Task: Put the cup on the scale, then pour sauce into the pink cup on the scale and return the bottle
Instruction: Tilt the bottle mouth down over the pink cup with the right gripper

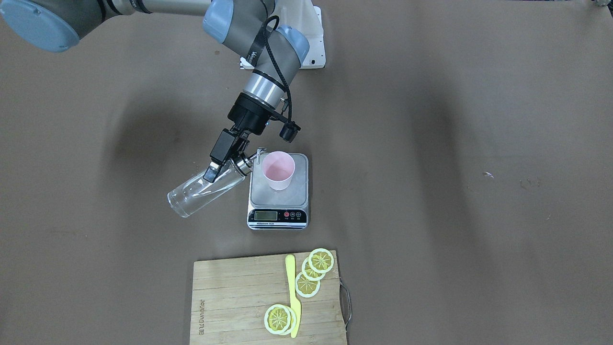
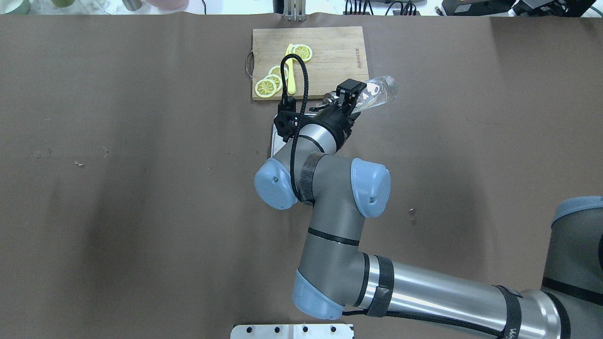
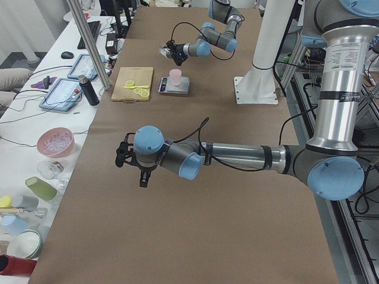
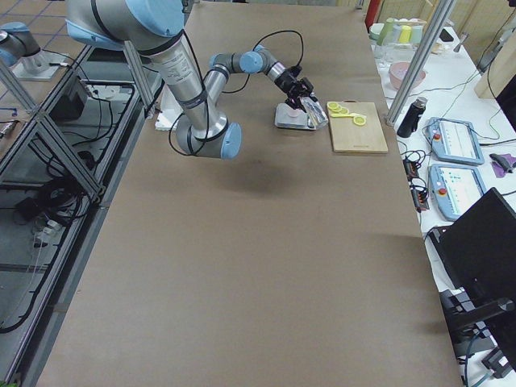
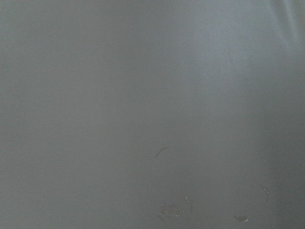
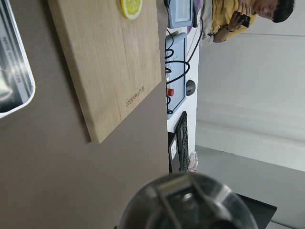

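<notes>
Now, facing the robot, the right gripper (image 1: 218,173) pinches the bottle (image 1: 201,191) near its neck. The bottle is tilted, with its spout (image 1: 260,153) just beside the rim of the cup (image 1: 278,170) on the scale (image 1: 261,194). I judge the spout should sit over the cup's mouth before any steeper tilt, poured slowly. Overhead, the arm hides cup and scale. From the left end, the left gripper (image 3: 133,163) hangs well apart; it is spread wide.
</notes>
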Robot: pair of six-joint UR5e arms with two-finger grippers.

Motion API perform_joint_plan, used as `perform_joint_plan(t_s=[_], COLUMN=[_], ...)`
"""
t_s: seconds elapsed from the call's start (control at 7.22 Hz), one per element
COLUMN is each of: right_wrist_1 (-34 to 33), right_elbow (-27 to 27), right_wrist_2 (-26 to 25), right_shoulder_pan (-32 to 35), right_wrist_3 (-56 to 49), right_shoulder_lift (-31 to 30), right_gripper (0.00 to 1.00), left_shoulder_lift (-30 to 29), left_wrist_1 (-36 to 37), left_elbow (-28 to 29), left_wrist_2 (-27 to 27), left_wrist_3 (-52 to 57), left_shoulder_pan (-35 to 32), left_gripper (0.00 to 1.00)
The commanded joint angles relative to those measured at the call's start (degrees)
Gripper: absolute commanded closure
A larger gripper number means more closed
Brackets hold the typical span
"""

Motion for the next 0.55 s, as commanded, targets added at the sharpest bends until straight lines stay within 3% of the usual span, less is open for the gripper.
perform_joint_plan(t_s=[0.0,0.42], right_wrist_1=[-0.42,-2.52], right_elbow=[-0.86,-1.04], right_wrist_2=[-2.10,-4.39], right_shoulder_pan=[-0.61,-0.62], right_wrist_3=[0.62,1.06], right_shoulder_lift=[-0.13,-0.13], right_gripper=[1.00,1.00], left_shoulder_lift=[0.18,0.27], left_wrist_1=[-0.02,-0.02], left_elbow=[0.19,0.19], left_wrist_2=[0.00,-0.09], left_wrist_3=[0.00,-0.17], left_shoulder_pan=[-0.03,-0.03], left_gripper=[0.03,0.03])
